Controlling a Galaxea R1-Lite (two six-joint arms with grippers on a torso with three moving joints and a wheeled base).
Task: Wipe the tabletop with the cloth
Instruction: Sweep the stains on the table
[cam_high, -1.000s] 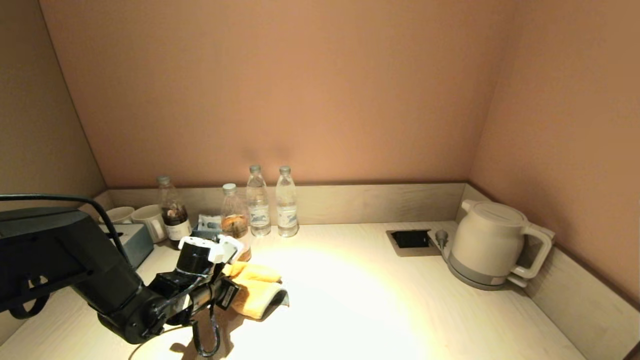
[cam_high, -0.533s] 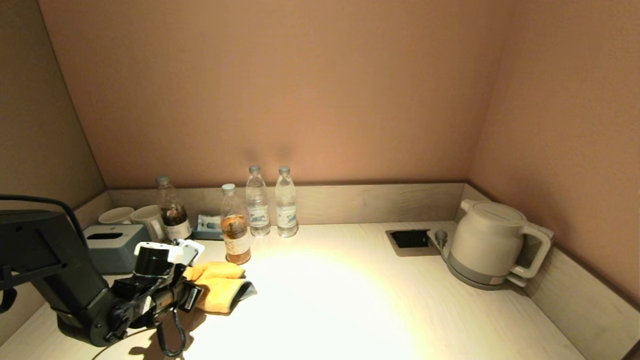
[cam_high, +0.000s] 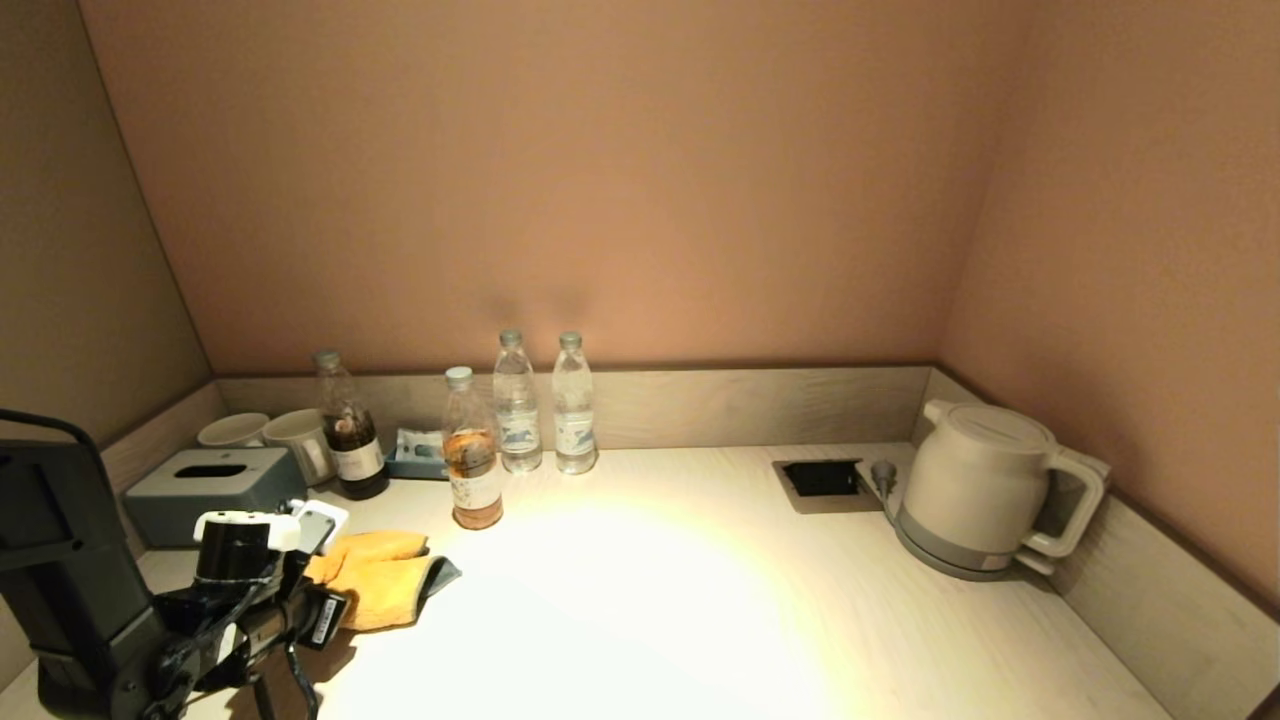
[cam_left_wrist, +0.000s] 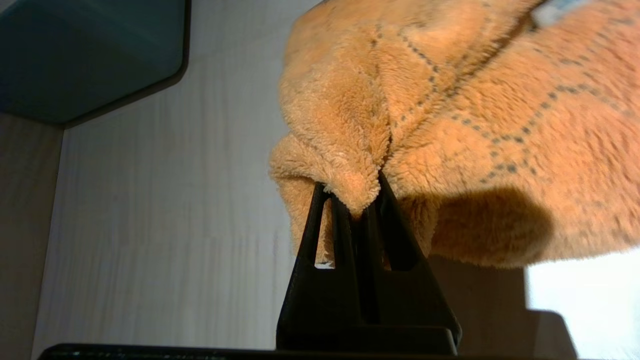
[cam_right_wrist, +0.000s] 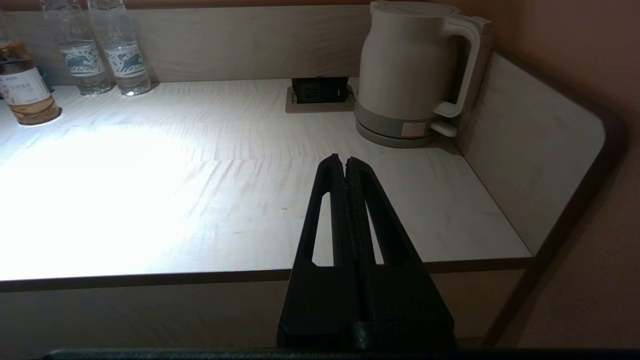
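The orange-yellow cloth (cam_high: 385, 585) lies bunched on the pale tabletop (cam_high: 700, 590) at the near left, just in front of the tissue box. My left gripper (cam_high: 318, 578) sits low at the cloth's left edge. In the left wrist view the left gripper (cam_left_wrist: 355, 197) is shut on a fold of the cloth (cam_left_wrist: 450, 125), the rest of which spreads over the tabletop (cam_left_wrist: 165, 200). My right gripper (cam_right_wrist: 345, 161) is shut with nothing in it. It hangs before the front edge of the tabletop (cam_right_wrist: 150, 175) on the right and is out of the head view.
A grey-blue tissue box (cam_high: 215, 490) and two cups (cam_high: 300, 440) stand at the back left. Several bottles (cam_high: 517, 405) line the rear rim (cam_high: 750, 405), with a tea bottle (cam_high: 472, 465) further forward. At the right are a white kettle (cam_high: 980, 490) and a socket recess (cam_high: 822, 478).
My left gripper has dragged the cloth leftward and toward the near edge, from in front of the tea bottle to beside the tissue box. The grip has stayed shut.
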